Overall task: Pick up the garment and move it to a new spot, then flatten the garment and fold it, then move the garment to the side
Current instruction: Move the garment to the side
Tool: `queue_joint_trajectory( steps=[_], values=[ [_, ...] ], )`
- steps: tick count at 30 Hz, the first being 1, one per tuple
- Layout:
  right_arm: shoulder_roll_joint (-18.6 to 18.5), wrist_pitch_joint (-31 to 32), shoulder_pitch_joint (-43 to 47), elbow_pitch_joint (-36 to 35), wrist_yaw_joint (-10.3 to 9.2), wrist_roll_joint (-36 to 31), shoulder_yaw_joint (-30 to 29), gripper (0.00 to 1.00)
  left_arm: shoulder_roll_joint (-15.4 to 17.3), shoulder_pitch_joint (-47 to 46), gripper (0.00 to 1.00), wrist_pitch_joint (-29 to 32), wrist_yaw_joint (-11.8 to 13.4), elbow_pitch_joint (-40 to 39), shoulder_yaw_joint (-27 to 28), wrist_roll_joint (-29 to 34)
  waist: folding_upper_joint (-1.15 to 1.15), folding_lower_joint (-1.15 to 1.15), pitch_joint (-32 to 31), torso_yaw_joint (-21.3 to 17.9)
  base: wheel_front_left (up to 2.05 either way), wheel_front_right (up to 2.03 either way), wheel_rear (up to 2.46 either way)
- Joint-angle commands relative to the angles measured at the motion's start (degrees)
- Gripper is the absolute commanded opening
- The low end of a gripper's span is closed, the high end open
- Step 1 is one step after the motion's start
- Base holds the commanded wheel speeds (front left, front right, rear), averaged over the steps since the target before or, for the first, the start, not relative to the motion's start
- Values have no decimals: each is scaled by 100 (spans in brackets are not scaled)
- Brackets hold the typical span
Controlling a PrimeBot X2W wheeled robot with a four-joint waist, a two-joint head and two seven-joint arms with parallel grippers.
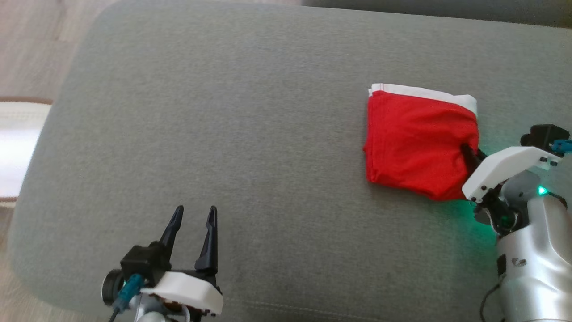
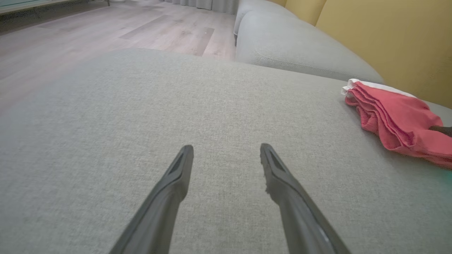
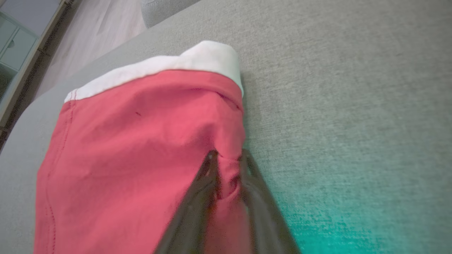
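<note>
The garment [image 1: 415, 138] is red with a white band along its far edge, folded into a thick square on the right of the grey cushion [image 1: 223, 112]. Its stacked layers face the left wrist view, where the garment [image 2: 395, 116] lies far right. My right gripper [image 1: 471, 152] sits at the garment's right edge. In the right wrist view its fingers pinch a bunched ridge of the garment [image 3: 134, 148], the right gripper [image 3: 229, 155] nearly closed on the red fabric. My left gripper [image 1: 195, 210] rests open over bare cushion at the lower left, left gripper [image 2: 226, 148] holding nothing.
The cushion's rounded left edge drops to wooden floor [image 1: 27, 44], with a white object [image 1: 18, 147] beside it. A second grey cushion [image 2: 282, 42] and a yellow wall [image 2: 388, 35] lie beyond. Green light from my right arm glows on the cushion around it.
</note>
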Motion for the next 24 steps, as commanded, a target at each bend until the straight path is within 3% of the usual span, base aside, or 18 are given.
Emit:
queue_joint_trajectory(
  steps=[1, 7, 12, 18, 24],
  values=[
    [56, -82, -185, -149, -4, 60, 116, 0, -7, -186, 100, -32, 29, -179, 216, -20, 0, 0, -5, -91, 0, 0, 0],
    [25, -258, -238, -202, -4, 216, 319, 0, -7, -144, 100, -32, 16, -215, 303, 34, 0, 0, -36, -707, 0, 0, 0],
    [-249, -113, -189, -597, -4, 333, 788, 0, -7, -206, 100, -32, -41, -251, 383, 124, 0, 0, 42, -1376, 0, 0, 0],
    [-1123, 225, -263, -1308, -4, 269, 1270, 0, -7, -464, 100, -32, -169, -278, 376, 241, 0, 0, 280, -1879, 0, 0, 0],
    [-2130, 959, -491, -1699, -4, 229, 1507, 0, -7, -671, 100, -32, -242, -248, 355, 302, 0, 0, 515, -1908, 0, 0, 0]
  ],
)
